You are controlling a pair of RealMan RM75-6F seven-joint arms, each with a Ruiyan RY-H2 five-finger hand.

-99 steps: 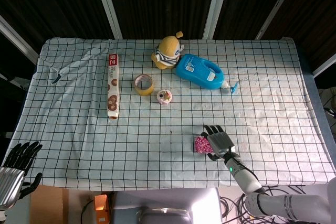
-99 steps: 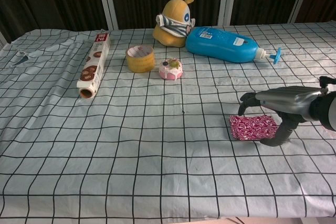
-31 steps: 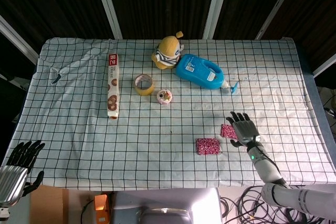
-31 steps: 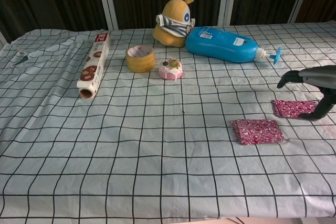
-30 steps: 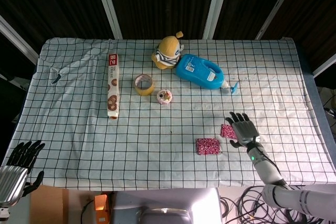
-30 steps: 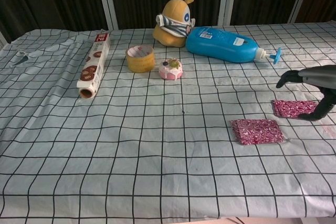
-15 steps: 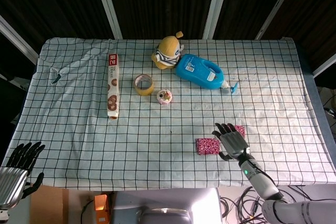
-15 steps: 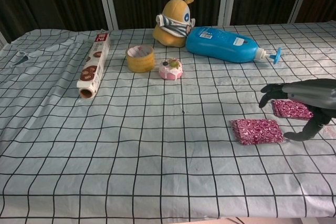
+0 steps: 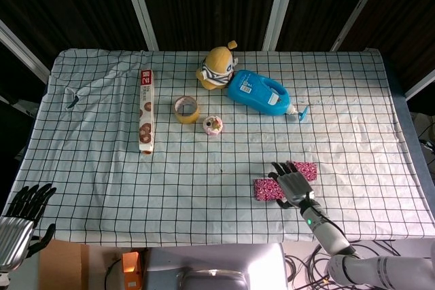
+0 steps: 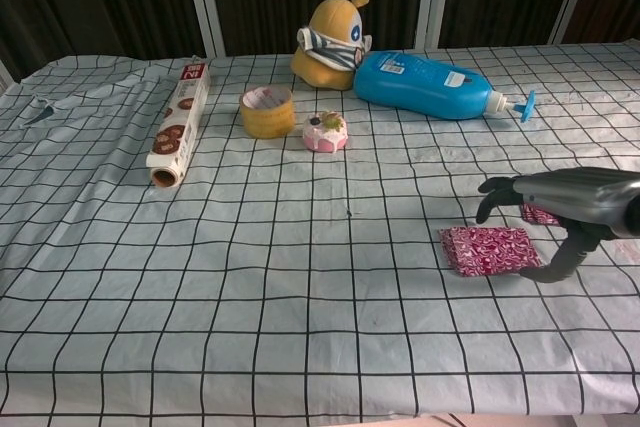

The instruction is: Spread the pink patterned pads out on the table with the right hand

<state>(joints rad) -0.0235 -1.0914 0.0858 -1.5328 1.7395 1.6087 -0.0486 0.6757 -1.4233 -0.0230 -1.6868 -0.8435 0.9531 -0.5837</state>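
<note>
A stack of pink patterned pads (image 9: 265, 189) (image 10: 486, 249) lies near the table's front edge, right of centre. One single pink pad (image 9: 307, 168) (image 10: 538, 214) lies apart, just right of and behind the stack, and the hand partly hides it in the chest view. My right hand (image 9: 291, 185) (image 10: 562, 205) is down at the stack's right edge, fingers spread, holding nothing. Its thumb hangs down beside the stack's right side. My left hand (image 9: 22, 210) stays off the table at the front left corner, fingers apart and empty.
Further back on the checked cloth (image 9: 102, 161) lie a wrap box (image 9: 146, 110), a tape roll (image 9: 185, 109), a small pink cake toy (image 9: 213, 125), a yellow plush toy (image 9: 217, 67) and a blue pump bottle (image 9: 262, 93).
My right hand has moved left, from the single pad it had set down at the right, back to the stack. The single pad stays where it was left.
</note>
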